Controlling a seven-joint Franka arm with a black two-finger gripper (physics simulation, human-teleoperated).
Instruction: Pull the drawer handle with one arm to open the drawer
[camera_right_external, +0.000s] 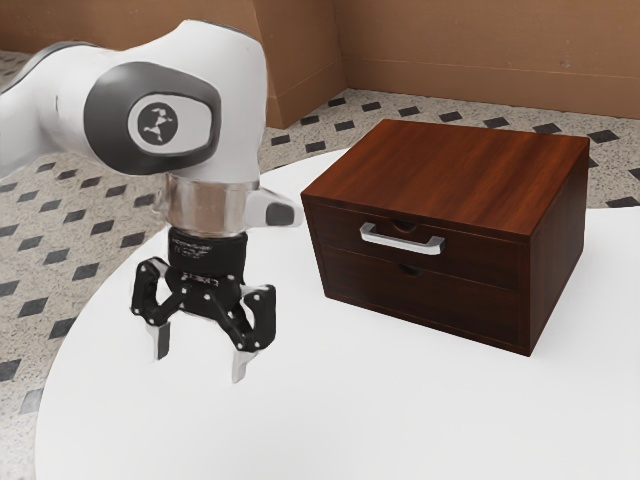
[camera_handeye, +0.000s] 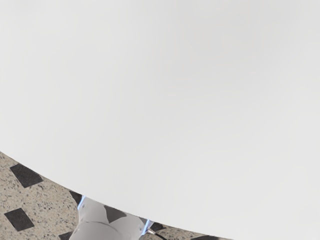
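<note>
a white seven-joint robot arm (camera_right_external: 150, 110) enters from the exterior view's upper left, its large rounded joint with a grey cap filling that corner. the wrist points straight down, ending in a black two-finger gripper (camera_right_external: 198, 362) that hangs above a round white table (camera_right_external: 400, 420). the fingers are spread wide with nothing between them, and their pale tips (camera_right_external: 238, 372) sit well above the tabletop.

toward the exterior view's right stands a dark reddish-brown wooden cabinet (camera_right_external: 450, 170) with two drawers, resting on the table, well apart from the gripper. the upper drawer (camera_right_external: 470, 250) carries a silver bar handle (camera_right_external: 402, 240) across its front, and that front looks flush with the cabinet face. the lower drawer (camera_right_external: 420, 290) has only a small dark mark where a pull would be; what it is cannot be made out. the cabinet's far side and back are hidden.

the arm's base and lower links are cut off at the exterior view's left edge. around the table lies a speckled floor with black diamond tiles (camera_right_external: 90, 225), backed by plain brown walls (camera_right_external: 480, 40).

in the wrist view, plain white tabletop (camera_handeye: 160, 100) lies under the hand, with the table's curved edge and a strip of the same floor (camera_handeye: 30, 200) beyond it. a white and grey shape (camera_handeye: 107, 225) is cut off at the frame edge and too partial to identify.
</note>
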